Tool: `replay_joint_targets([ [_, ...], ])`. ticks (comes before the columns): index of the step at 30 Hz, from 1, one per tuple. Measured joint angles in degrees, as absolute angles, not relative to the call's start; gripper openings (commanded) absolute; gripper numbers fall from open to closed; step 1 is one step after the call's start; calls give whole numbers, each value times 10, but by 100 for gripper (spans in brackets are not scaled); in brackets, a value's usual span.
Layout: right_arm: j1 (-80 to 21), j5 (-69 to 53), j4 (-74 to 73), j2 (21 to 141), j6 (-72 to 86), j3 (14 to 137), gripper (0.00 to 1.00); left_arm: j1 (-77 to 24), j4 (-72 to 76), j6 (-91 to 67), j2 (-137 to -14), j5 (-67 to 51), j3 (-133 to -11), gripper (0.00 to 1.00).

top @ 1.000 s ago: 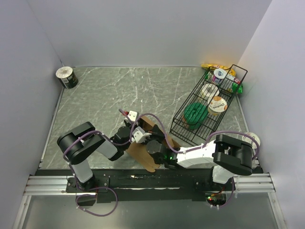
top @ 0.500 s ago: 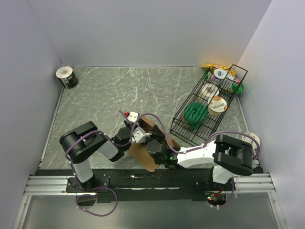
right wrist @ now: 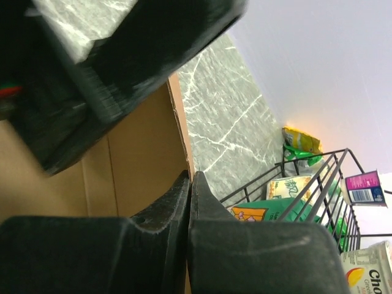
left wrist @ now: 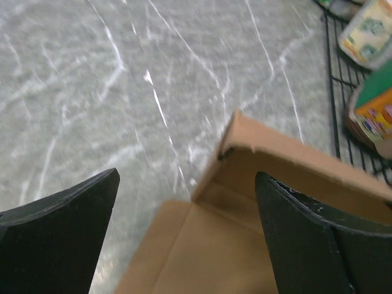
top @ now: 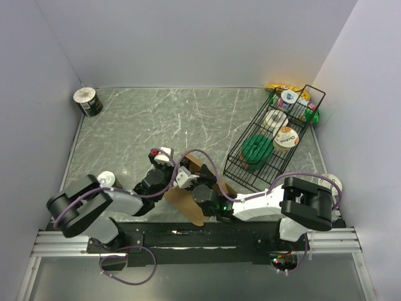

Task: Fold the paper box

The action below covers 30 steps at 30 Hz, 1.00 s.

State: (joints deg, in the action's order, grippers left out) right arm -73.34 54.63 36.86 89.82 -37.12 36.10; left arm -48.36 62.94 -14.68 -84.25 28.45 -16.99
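Paper box (top: 187, 205): location and condition? — Supervisor

Brown cardboard, partly formed. It lies on the bench (top: 188, 113) at the near edge, between the two arms and just beside the black wire basket (top: 276, 141). One wall stands raised; the remainder lies flat. — Inspector

State of the fingers? — Supervisor

Left fingers (left wrist: 61, 214) are spread wide and hold nothing, poised over the raised wall's corner and bare bench. Right fingers (right wrist: 162, 211) are pressed together along the upper edge of a cardboard panel. No gap is visible, and I judge them to be pinching it. — Inspector

Hazards? — Supervisor

Three, in my judgement. A pull by the right arm off the score line could crease or tear the thin panel. The polished bench looks to offer little grip, so a push from the left could slide the sheet rather than fold it. The basket stands close, and a flap swinging that way could snag on the wire. — Inspector
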Motion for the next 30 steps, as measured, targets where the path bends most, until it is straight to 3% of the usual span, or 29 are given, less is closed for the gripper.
replay_joint_targets([
  [11,-721,543,373,898,-372,361,0,-479,469,-237,-699,174,-100,96],
  [19,-719,543,374,898,-371,361,0,-331,350,-321,-608,8,-143,97],
  [25,-719,542,373,897,-368,361,0,-265,345,-406,-606,-100,-213,97],
  [30,-719,543,373,897,-365,361,0,-253,369,-449,-679,-166,-270,99],
])
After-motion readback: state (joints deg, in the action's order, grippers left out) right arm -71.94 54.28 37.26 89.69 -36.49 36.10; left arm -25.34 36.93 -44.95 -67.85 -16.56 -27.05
